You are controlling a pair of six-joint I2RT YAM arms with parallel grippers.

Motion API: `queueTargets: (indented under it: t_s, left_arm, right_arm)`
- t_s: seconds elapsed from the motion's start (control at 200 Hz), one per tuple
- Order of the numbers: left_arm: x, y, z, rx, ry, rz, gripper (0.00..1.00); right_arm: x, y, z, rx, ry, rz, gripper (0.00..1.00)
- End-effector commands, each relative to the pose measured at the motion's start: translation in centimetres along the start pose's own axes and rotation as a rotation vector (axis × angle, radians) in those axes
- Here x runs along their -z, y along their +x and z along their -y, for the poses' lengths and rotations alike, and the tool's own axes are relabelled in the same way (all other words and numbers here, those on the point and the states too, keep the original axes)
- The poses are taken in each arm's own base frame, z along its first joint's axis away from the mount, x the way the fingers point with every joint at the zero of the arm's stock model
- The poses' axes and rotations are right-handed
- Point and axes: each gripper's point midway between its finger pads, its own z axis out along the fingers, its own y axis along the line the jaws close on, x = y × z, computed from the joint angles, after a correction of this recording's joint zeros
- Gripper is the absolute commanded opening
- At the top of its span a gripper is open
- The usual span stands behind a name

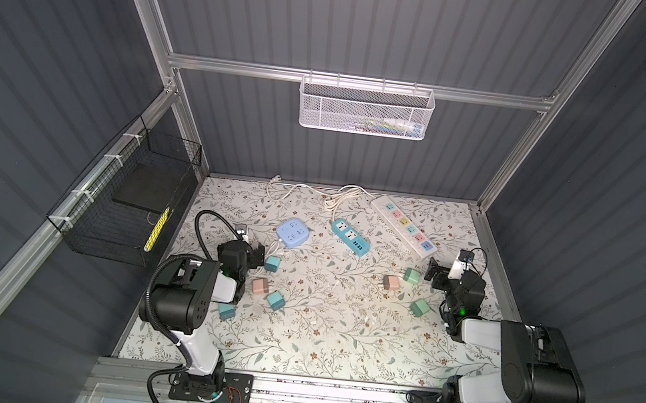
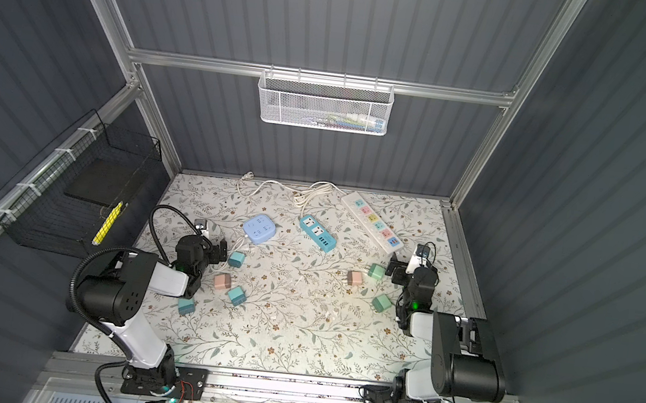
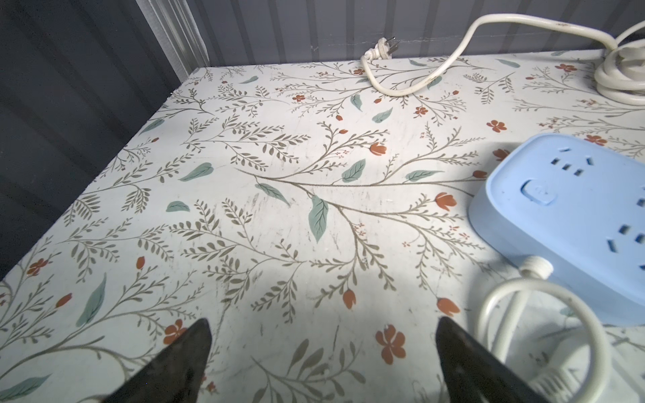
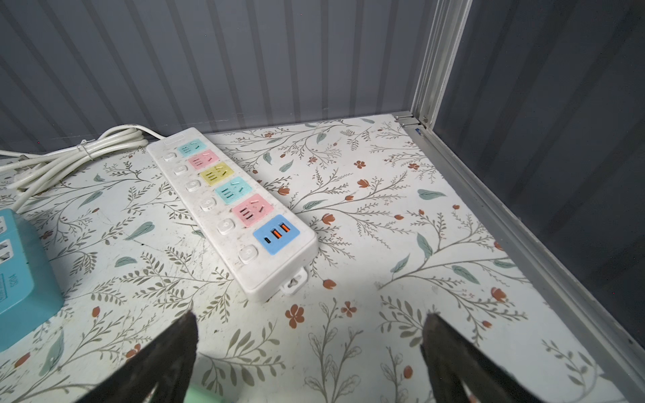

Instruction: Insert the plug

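**Plugs:** seven small cubes, all loose on the flowered table point(image 1: 338, 338), none in a socket.
- Four at centre left in a top view:
  - teal plug point(image 1: 272, 263), just beside the left gripper point(image 1: 260, 254)
  - pink plug point(image 1: 260, 285), below it
  - second teal plug point(image 1: 275, 300), lower still
  - third teal plug point(image 1: 227, 311), partly hidden by the left arm
- Three at centre right:
  - green plug point(image 1: 412, 276), near the right gripper point(image 1: 433, 272)
  - second pink plug point(image 1: 391, 282), just beside the green plug
  - second green plug point(image 1: 420, 308), lower

**Sockets:** in a row above the plugs.
- pale blue socket block point(image 1: 292, 232)
- teal power strip point(image 1: 350, 237)
- long white power strip point(image 1: 404, 226)
- white cords point(image 4: 104, 141), bundled at the back edge

**Grippers:** both released, jaws spread wide, nothing between them, low over the table.

**Fittings:**
- white mesh basket point(image 1: 366, 109), on the back rail
- black wire basket point(image 1: 124, 203), on the left wall
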Motion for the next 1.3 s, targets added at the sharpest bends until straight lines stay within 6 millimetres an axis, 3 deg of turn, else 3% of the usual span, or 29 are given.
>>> queueTargets:
  t_s: [0.0, 0.145, 0.305, 0.38, 0.445, 0.545, 0.62, 0.705, 0.745, 0.795, 0.86, 0.921, 1.111, 1.296]
  left_arm:
    - [-0.2, -0.6, 0.0, 0.012, 0.006, 0.015, 1.0]
    - [-0.2, -0.6, 0.0, 0.013, 0.004, 0.019, 1.0]
    - [3.2, -5.1, -1.0, 0.032, -0.018, 0.069, 1.0]
    - [5.8, -7.8, -1.1, 0.066, 0.004, 0.087, 1.0]
    - [8.3, -10.7, -1.1, 0.098, 0.039, 0.117, 1.0]
    - [12.0, -14.8, -0.6, 0.137, 0.115, 0.124, 1.0]
    - [14.7, -17.8, -0.8, 0.207, 0.138, 0.114, 1.0]
    - [17.3, -20.4, -1.6, 0.354, 0.13, 0.077, 1.0]
    - [18.3, -20.5, -2.2, 0.464, 0.101, 0.028, 1.0]
    - [19.8, -20.4, -3.0, 0.566, 0.06, -0.035, 1.0]
    - [20.8, -20.7, -2.6, 0.575, 0.092, -0.044, 1.0]
    - [21.0, -20.6, -2.2, 0.642, 0.125, -0.033, 1.0]
    - [21.0, -20.6, 0.3, 0.634, 0.255, -0.106, 1.0]
    - [20.1, -21.7, 4.1, 0.599, 0.464, -0.145, 1.0]
  right_arm:
    - [-0.2, -0.9, 0.5, -0.026, -0.006, 0.02, 0.99]
    - [-0.2, -0.9, 0.6, -0.028, -0.004, 0.02, 0.99]
    - [-0.3, -1.7, 1.9, -0.051, 0.088, -0.034, 0.99]
    - [-0.6, -3.7, 0.7, -0.023, 0.033, -0.096, 0.99]
    - [-0.4, -6.6, -0.1, 0.004, 0.043, -0.099, 0.99]
    - [0.6, -12.8, -1.6, -0.011, 0.091, -0.115, 0.99]
    - [2.1, -16.0, -3.1, -0.132, 0.061, -0.188, 0.99]
    - [3.0, -17.8, -4.8, -0.313, -0.048, -0.248, 0.99]
    - [3.1, -17.8, -4.9, -0.43, -0.088, -0.263, 0.99]
    - [3.3, -18.5, -6.3, -0.525, -0.258, -0.278, 0.99]
    - [3.7, -18.2, -7.2, -0.579, -0.348, -0.328, 0.85]
    - [4.2, -17.1, -7.9, -0.54, -0.356, -0.409, 0.81]
    - [4.8, -11.8, -8.9, -0.403, -0.281, -0.54, 0.8]
    - [4.6, -7.8, -12.9, -0.189, -0.314, -0.663, 0.82]
